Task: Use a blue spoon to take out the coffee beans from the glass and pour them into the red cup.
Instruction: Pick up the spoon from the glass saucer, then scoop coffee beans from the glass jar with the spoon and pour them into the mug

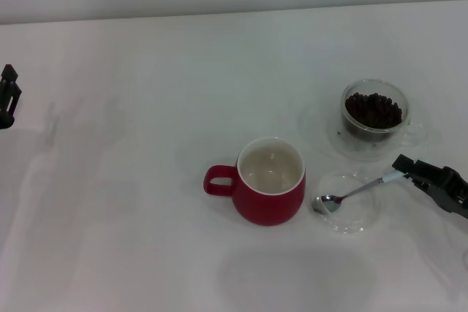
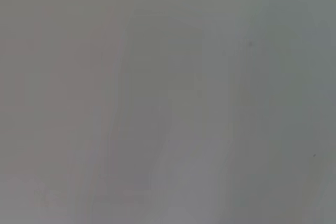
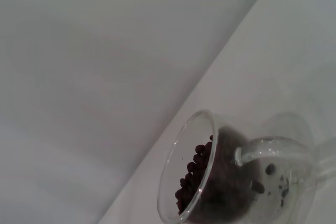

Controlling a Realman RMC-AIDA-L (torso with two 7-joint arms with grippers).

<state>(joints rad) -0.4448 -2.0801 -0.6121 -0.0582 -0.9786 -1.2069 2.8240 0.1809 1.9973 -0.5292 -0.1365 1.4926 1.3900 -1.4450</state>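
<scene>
The red cup [image 1: 270, 180] stands upright in the middle of the table, its white inside bare and its handle pointing left. The glass [image 1: 373, 116] holds the coffee beans [image 1: 373, 109] and stands on a clear saucer at the right rear. It also shows close up in the right wrist view [image 3: 220, 182], with the beans [image 3: 191, 177] inside. The blue spoon [image 1: 355, 191] lies with its bowl in a flat clear dish [image 1: 351, 221], and its pale handle reaches out to my right gripper [image 1: 402, 167]. My left gripper [image 1: 7, 96] is parked at the far left edge.
The white table [image 1: 131, 202] spreads wide to the left of the red cup. A clear saucer [image 1: 318, 118] sits under the glass. The left wrist view shows only a plain grey surface.
</scene>
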